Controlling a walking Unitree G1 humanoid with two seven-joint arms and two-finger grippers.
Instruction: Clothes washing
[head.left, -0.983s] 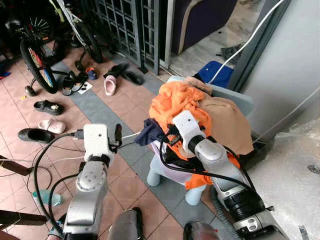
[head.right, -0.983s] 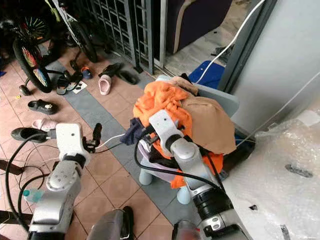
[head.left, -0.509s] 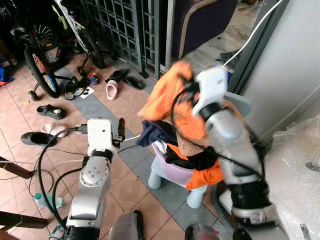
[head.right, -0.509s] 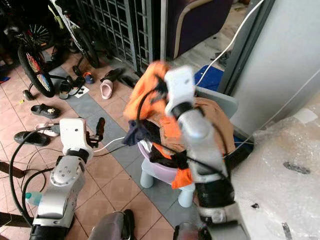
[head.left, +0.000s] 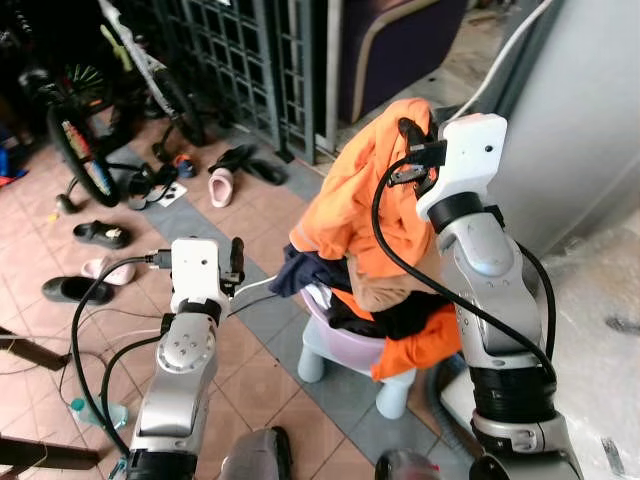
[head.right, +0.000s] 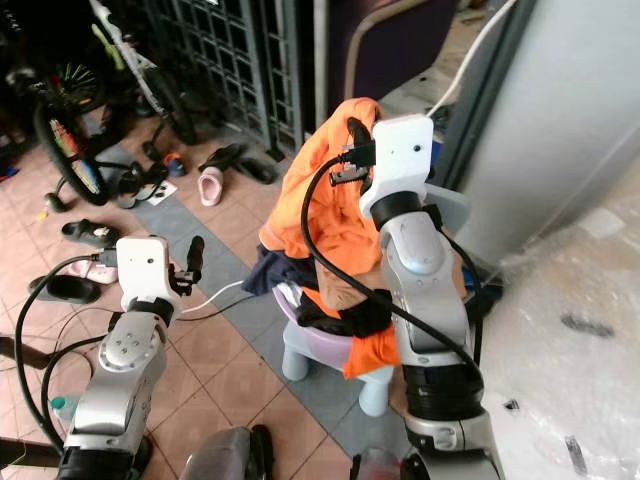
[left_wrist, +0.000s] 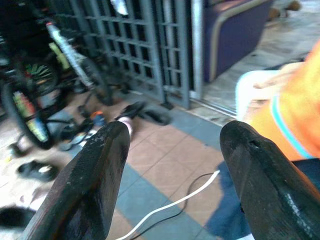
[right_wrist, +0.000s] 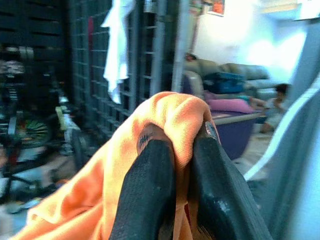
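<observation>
Between my right claw (right_wrist: 175, 165) fingers, pinched tight, hangs the orange garment (head.left: 350, 200), lifted above the laundry pile (head.left: 385, 310) on the small stool (head.left: 340, 355). My left claw (left_wrist: 175, 165) waits spread and empty beside it. Next I judge: carry it clear toward the washer.

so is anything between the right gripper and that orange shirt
No. The right gripper is shut on a fold of the orange shirt, holding it up above the clothes pile on the stool. The left gripper hovers open beside the pile.
</observation>
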